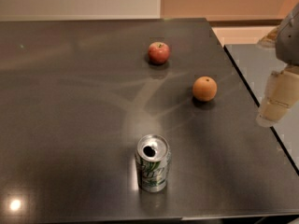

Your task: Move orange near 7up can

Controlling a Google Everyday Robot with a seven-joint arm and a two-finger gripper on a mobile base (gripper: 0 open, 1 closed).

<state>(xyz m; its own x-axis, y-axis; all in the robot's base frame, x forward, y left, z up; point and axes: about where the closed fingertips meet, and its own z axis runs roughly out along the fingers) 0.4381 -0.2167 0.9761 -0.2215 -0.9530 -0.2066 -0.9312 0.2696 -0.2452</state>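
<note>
Nearest stands the 7up can, upright, left of the gripper and closer to the camera. The orange lies level with the gripper, to its left and apart from it, so I judge the reach must go leftward. The gripper is open.

Orange behind-right of 7up can; claw, seemingly, right of orange.

The end effector hangs at the far right of the view, a pale, cream-coloured piece pointing downward and tilted a little to the left. Directly above it and slightly to its right is the grey arm, which leaves the view at the upper right corner. No other part of the body shows.
</note>
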